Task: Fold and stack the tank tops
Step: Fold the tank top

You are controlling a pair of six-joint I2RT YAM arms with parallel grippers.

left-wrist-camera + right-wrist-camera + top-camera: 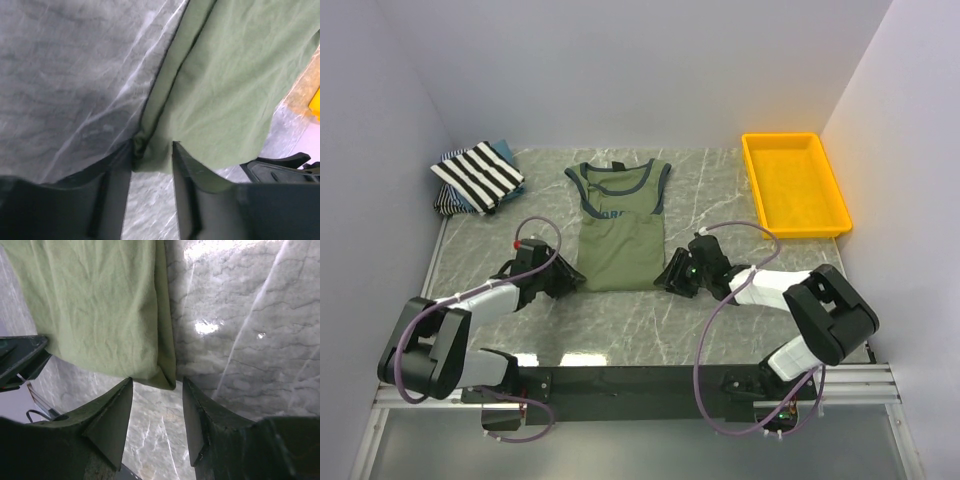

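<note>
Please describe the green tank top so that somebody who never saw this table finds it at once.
On the marble table, look midway between the yellow tray at the far right and the striped pile at the far left. The olive-green tank top lies spread there, alone in being green, with dark-trimmed neck and armholes.

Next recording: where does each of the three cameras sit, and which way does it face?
Top external: above and behind the bases, looking down on the table; both arms show, left gripper and right gripper by the green tank top.
Left wrist: on the left arm, facing the top's corner past its own fingers.
Right wrist: on the right arm, facing the other corner past its own fingers.
Shared: each wrist view catches the opposite gripper at its edge.
</note>
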